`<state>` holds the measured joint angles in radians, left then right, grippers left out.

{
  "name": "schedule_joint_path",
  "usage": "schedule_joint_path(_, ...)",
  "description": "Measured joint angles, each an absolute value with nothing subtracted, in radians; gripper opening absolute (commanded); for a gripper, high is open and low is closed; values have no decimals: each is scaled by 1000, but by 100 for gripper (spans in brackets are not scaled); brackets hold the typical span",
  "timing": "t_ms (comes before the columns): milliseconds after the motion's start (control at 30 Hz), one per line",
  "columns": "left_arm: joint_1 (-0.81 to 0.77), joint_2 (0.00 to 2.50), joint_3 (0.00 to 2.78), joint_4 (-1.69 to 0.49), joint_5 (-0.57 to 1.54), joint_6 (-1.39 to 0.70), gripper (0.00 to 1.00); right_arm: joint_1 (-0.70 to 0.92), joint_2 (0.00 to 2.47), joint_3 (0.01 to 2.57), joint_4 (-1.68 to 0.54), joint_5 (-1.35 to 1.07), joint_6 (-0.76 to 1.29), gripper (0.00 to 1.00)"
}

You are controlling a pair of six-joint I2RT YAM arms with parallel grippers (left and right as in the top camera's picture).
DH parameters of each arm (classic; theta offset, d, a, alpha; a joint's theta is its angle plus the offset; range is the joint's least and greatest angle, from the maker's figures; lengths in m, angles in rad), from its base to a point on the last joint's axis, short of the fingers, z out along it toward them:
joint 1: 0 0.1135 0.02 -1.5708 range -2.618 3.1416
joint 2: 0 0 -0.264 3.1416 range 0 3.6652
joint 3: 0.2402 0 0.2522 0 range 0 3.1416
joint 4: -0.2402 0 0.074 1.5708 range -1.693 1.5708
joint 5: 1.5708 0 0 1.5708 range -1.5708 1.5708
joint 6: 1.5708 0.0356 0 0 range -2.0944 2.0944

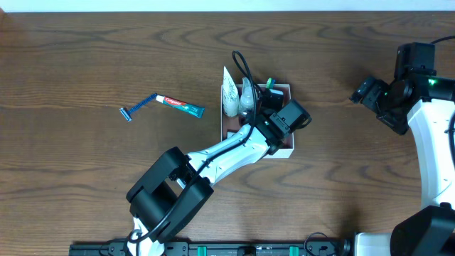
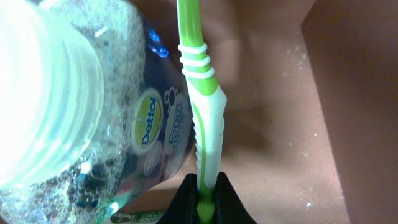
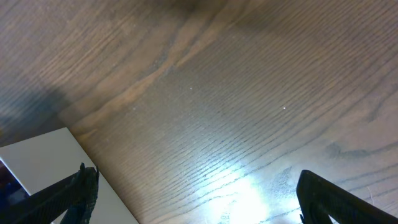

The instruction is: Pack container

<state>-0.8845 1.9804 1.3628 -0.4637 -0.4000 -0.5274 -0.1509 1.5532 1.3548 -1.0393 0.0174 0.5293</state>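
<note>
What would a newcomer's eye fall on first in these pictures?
The left tool, shut on a green toothbrush, reaches into the container at the centre, beside a Dettol bottle. A blue razor and a toothpaste tube lie on the table left of it.

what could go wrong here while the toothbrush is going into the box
1. The left gripper pinches the green toothbrush only at its end, so it may pivot or slip.
2. The toothbrush runs close beside the Dettol bottle. It could catch on the bottle or lean on it when released.
3. The toothpaste and razor lie outside the container, which already looks crowded on one side, so room may run short.
</note>
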Motion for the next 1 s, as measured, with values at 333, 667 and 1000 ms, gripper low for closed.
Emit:
schedule_joint_path(333,-884,1980,1363,-502,-396,-527,6,-151,1553,1355,-1039,17,529,99)
schedule_joint_path(667,-884,1980,1363,-536,-395,-527,6,-151,1553,1355,-1039,17,529,99)
schedule_joint_path(1000,-884,1980,1363,-544,-380,-527,6,-151,1553,1355,-1039,17,529,99)
